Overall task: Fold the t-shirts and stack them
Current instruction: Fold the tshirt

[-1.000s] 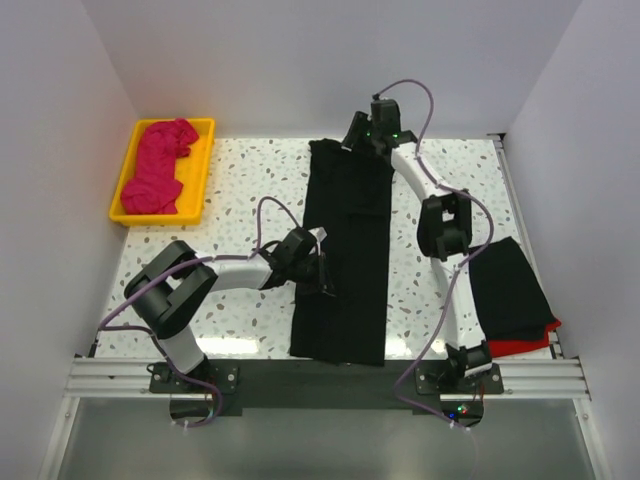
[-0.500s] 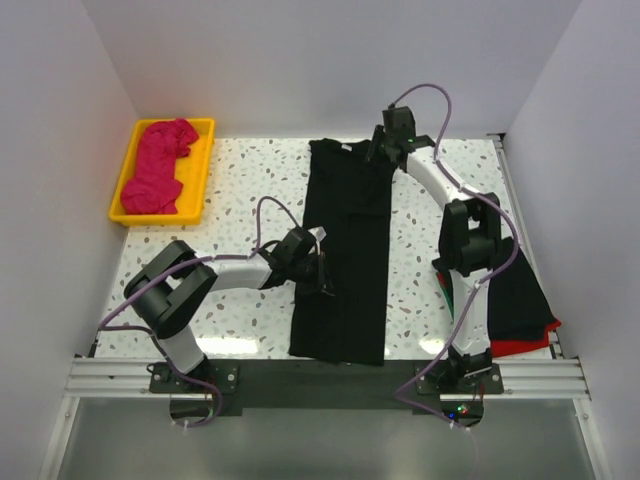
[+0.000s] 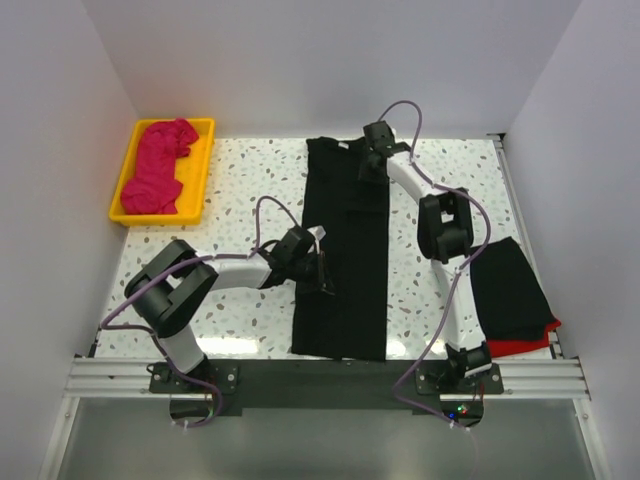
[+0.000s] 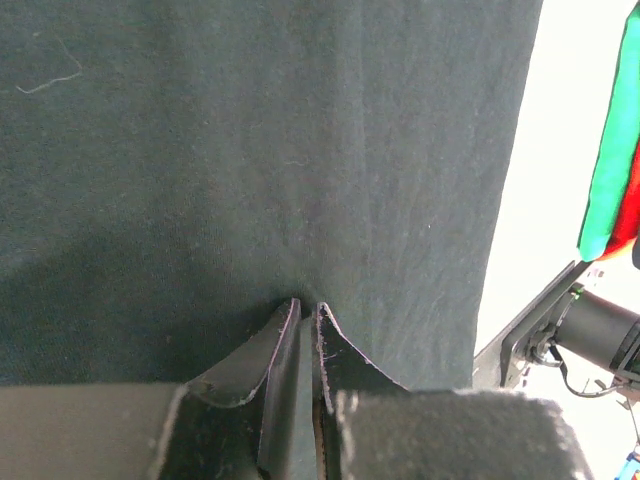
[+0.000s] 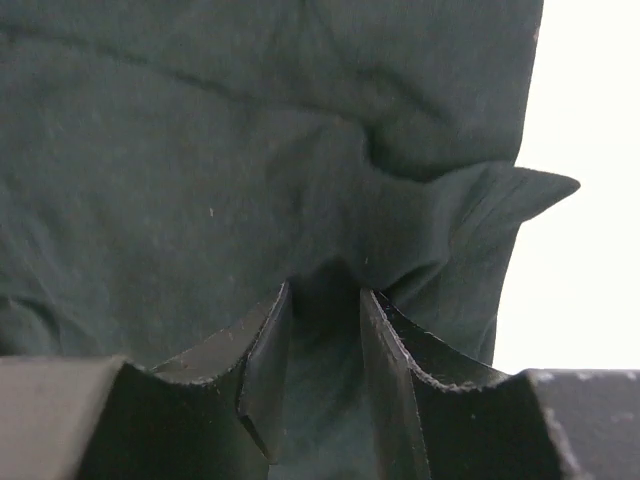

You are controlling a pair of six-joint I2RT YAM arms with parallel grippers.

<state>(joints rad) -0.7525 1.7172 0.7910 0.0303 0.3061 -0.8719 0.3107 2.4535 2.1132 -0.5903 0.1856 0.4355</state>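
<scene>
The large black t-shirt (image 3: 340, 260) lies as a long narrow strip down the middle of the table. My left gripper (image 3: 322, 278) sits at the strip's left edge, halfway along, with its jaws shut and empty, just over the black cloth (image 4: 300, 200). My right gripper (image 3: 366, 168) is at the strip's far right corner. Puckered black cloth (image 5: 330, 200) is drawn in between its fingers, and a pointed fold sticks out to the right. A magenta-pink t-shirt (image 3: 158, 165) lies crumpled in the yellow tray. A folded black t-shirt (image 3: 510, 285) rests on a red one (image 3: 525, 345) at the right.
The yellow tray (image 3: 205, 165) stands at the far left corner of the speckled table (image 3: 250, 190). White walls close in the left, back and right sides. The right arm's links (image 3: 445, 225) arch over the table between the strip and the folded stack.
The right gripper moved across and down onto the far right corner of the strip. The left gripper kept its jaws shut and stayed put.
</scene>
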